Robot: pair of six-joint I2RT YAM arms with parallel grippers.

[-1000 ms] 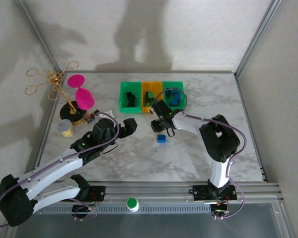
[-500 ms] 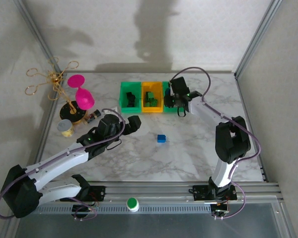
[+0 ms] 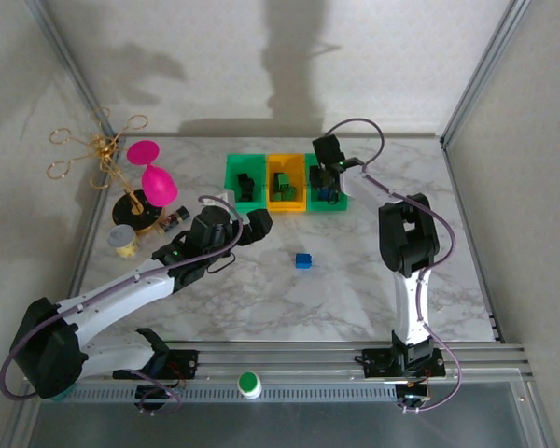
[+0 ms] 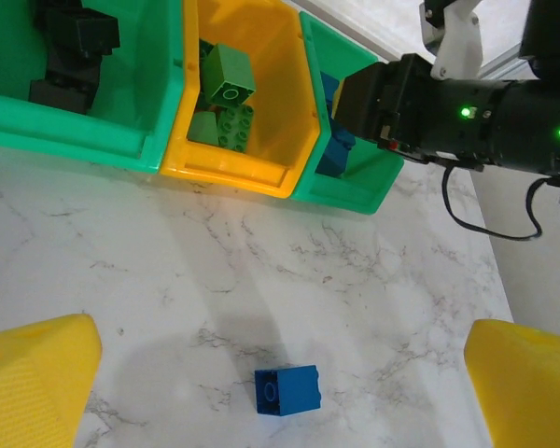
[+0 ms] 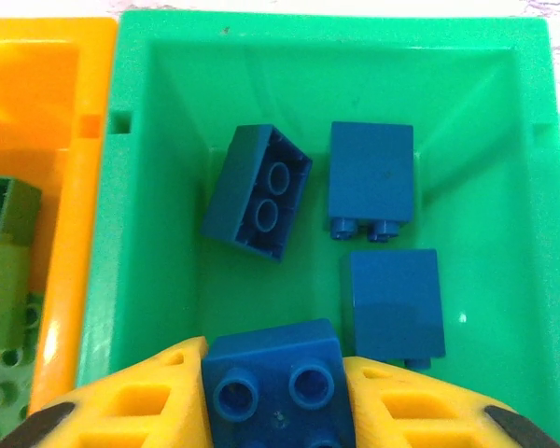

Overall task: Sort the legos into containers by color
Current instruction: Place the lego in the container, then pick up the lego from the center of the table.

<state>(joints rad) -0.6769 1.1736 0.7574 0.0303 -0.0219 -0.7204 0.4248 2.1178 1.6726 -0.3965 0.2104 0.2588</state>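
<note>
My right gripper point(image 5: 275, 373) is shut on a blue lego point(image 5: 273, 387) and hangs over the right green container point(image 5: 149, 187), where three more blue legos point(image 5: 257, 191) lie. In the top view that gripper point(image 3: 329, 177) sits above the same bin point(image 3: 336, 207). One blue lego point(image 4: 287, 390) lies on its side on the marble, between the wide-apart yellow fingers point(image 4: 33, 387) of my open left gripper point(image 4: 282, 373). The orange-yellow container point(image 4: 261, 177) holds green legos point(image 4: 229, 79). The left green container point(image 4: 75, 140) holds black legos point(image 4: 75, 37).
A pink goblet point(image 3: 154, 177), a gold wire stand point(image 3: 98, 149) and a small jar point(image 3: 123, 240) stand at the table's left. The three bins sit side by side at the back middle. Metal rails frame the table's sides and front edge.
The right arm has swung from mid-table, near the loose blue lego, back to above the right green bin, its jaws staying shut. The left gripper has edged right toward the loose lego.
</note>
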